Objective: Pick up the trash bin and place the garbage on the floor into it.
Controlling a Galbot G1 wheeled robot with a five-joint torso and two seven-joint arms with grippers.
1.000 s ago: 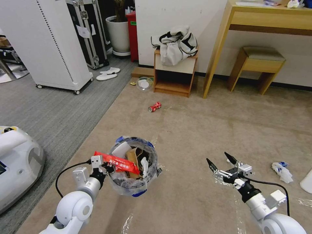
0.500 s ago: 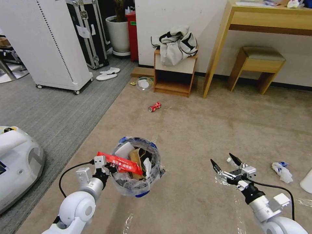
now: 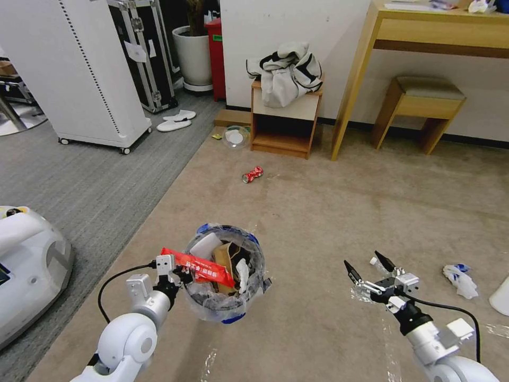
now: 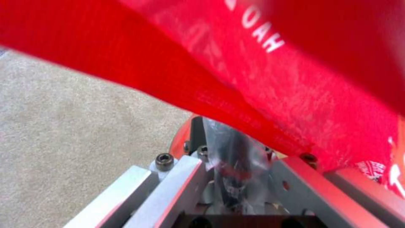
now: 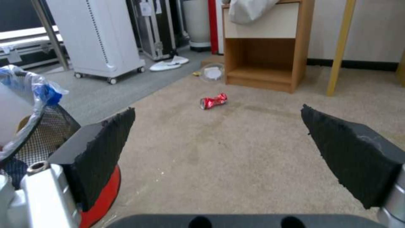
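Above the beige floor (image 3: 318, 212), my left hand (image 3: 177, 276) is clamped on the trash bin (image 3: 225, 281) rim; my right hand (image 3: 371, 270) hangs spread wide, empty. The crushed can (image 3: 252, 174) lies well ahead.

High head view; low wrist views

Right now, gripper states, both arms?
Left gripper: shut on the bin rim.
Right gripper: open, holding nothing.
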